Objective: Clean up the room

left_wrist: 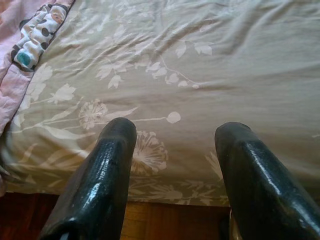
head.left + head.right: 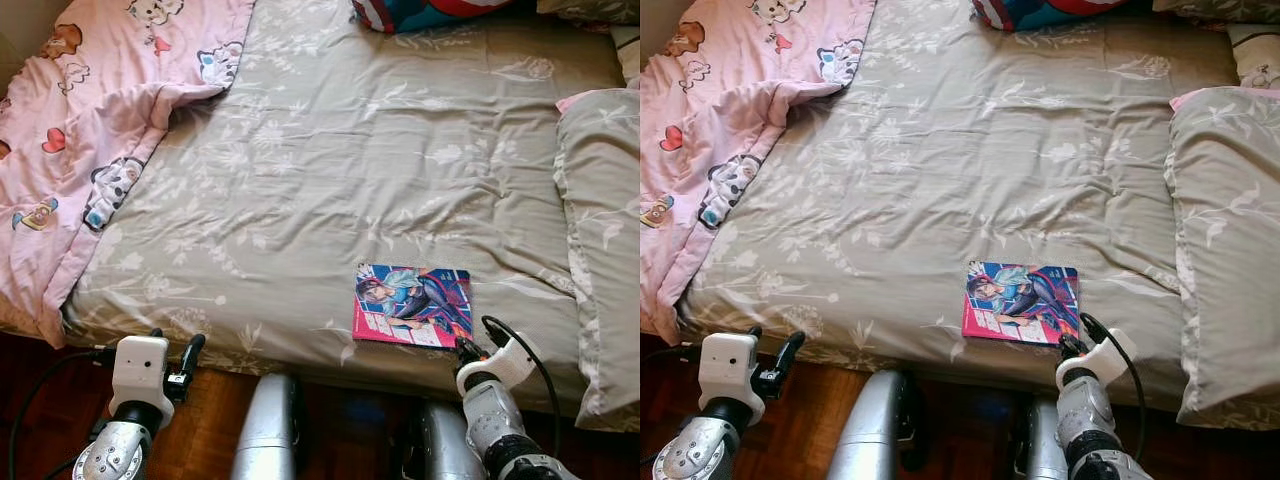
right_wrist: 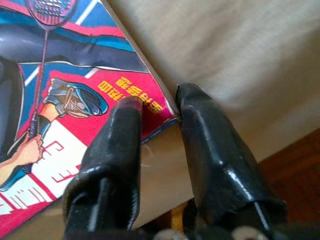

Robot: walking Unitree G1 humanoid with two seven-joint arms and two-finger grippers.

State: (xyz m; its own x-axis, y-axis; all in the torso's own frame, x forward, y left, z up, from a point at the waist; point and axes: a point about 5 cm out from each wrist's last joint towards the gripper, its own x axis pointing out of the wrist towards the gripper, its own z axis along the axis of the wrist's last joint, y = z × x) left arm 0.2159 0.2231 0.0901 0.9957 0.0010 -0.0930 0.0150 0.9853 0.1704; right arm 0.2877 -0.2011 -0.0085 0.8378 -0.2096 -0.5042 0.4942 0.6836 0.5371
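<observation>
The right gripper [image 3: 157, 107] was at the near corner of a comic book [image 2: 413, 305] that lay flat on the bed [image 2: 330, 170]. One black finger rested on top of the red cover. The other finger sat just past the book's edge, next to the corner. The fingers were close together, with only a small gap, and the corner looked pinched between them. It was hard to be sure the grip was tight.

From that gripper, the rest of the book stretched away, forward and toward the robot's left. The book's long side ran across the bed, along the bed's near edge. The book was near that edge, not far in.

The left gripper [image 1: 175, 150] was well apart from the book, off to the side by the same bed edge. Its fingers were spread wide and held nothing. A pink blanket [image 2: 90, 120] lay beyond it, and a pillow [image 2: 600, 230] lay on the far side of the right gripper.

The right arm was much nearer, so it would likely be the one to lift the book.
</observation>
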